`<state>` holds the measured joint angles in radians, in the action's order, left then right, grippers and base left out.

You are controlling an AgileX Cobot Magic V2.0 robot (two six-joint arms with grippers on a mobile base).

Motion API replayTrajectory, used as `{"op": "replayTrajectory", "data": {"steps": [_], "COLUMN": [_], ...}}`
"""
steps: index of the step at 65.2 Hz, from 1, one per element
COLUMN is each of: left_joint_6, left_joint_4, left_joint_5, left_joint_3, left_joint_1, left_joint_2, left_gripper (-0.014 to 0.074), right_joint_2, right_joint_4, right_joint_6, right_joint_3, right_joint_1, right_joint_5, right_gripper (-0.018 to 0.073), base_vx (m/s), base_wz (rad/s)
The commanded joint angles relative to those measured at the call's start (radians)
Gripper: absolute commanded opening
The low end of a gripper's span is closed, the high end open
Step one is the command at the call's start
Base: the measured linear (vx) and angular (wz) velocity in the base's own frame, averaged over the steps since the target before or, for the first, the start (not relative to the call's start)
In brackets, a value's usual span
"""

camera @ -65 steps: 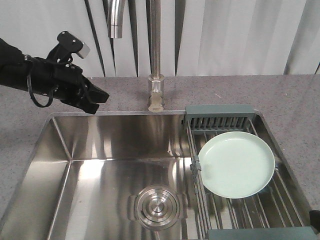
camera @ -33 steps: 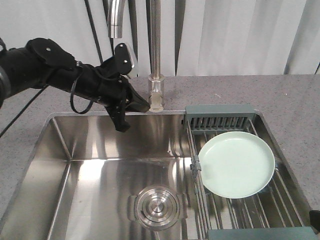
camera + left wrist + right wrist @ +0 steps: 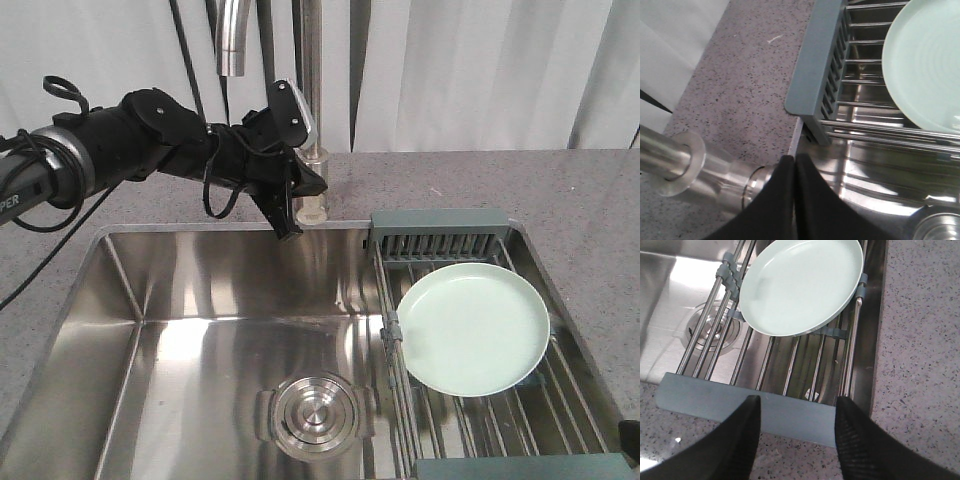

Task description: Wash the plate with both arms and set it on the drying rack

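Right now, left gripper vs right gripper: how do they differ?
The left gripper has its fingers pressed together at the faucet base; the right gripper has its fingers spread apart. The left sits at the sink's back edge, the right by the drying rack's front right corner. Both are black and hold nothing.

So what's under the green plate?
The plate lies on the steel bars of the drying rack, which sits over the sink. Between the bars you see shiny sink metal. Whatever is directly beneath the plate is covered.
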<state>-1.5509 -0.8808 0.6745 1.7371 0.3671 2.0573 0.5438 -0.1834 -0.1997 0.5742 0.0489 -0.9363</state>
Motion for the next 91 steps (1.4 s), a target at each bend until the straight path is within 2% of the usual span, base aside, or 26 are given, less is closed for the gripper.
{"op": "replayTrajectory", "data": {"steps": [1,12,26,34,39,44,51,55,65,72,78,91], "left_joint_6": [-0.002,-0.002,0.002,0.060,0.141,0.261,0.453,0.565,0.841,1.054,1.120,1.161], "left_joint_4": [-0.051,-0.051,-0.050,-0.042,-0.042,-0.031,0.052,0.132,0.421,0.580,0.639,0.637], "left_joint_5": [-0.133,-0.154,-0.016,0.028,0.036,0.058,0.131,0.187,0.310,0.367,0.353,0.226], "left_joint_3": [0.048,0.053,0.053,0.053,0.053,0.053,0.053,0.053,0.053,0.042,-0.008,-0.219], "left_joint_1": [-0.003,-0.004,-0.004,-0.032,-0.065,-0.112,-0.171,-0.206,-0.262,-0.293,-0.323,-0.370], "left_joint_2": [-0.058,-0.058,-0.084,-0.120,-0.134,-0.145,-0.150,-0.153,-0.156,-0.175,-0.226,-0.432], "left_gripper": [-0.0008,-0.0008,-0.0008,-0.0008,-0.0008,-0.0008,-0.0008,-0.0008,-0.0008,-0.0008,-0.0008,-0.0008], "right_joint_2": [0.004,0.004,0.004,0.004,0.004,0.004,0.004,0.004,0.004,0.004,0.004,0.004], "right_joint_4": [-0.009,-0.009,-0.009,-0.009,-0.009,-0.009,-0.009,-0.009,-0.009,-0.009,-0.009,-0.009], "right_joint_6": [-0.011,-0.011,-0.011,-0.011,-0.011,-0.011,-0.011,-0.011,-0.011,-0.011,-0.011,-0.011], "right_joint_3": [0.024,0.024,0.024,0.024,0.024,0.024,0.024,0.024,0.024,0.024,0.024,0.024], "right_joint_1": [-0.002,-0.002,-0.002,-0.002,-0.002,-0.002,-0.002,-0.002,-0.002,-0.002,-0.002,-0.002], "right_joint_5": [0.051,0.051,0.052,0.052,0.052,0.052,0.052,0.052,0.052,0.052,0.052,0.051], "right_gripper": [0.0348,0.0348,0.0348,0.0348,0.0348,0.0348,0.0348,0.0348,0.0348,0.0348,0.0348,0.0348], "base_vx": [0.00,0.00,0.00,0.00,0.00,0.00,0.00,0.00,0.00,0.00,0.00,0.00], "base_wz": [0.00,0.00,0.00,0.00,0.00,0.00,0.00,0.00,0.00,0.00,0.00,0.00]}}
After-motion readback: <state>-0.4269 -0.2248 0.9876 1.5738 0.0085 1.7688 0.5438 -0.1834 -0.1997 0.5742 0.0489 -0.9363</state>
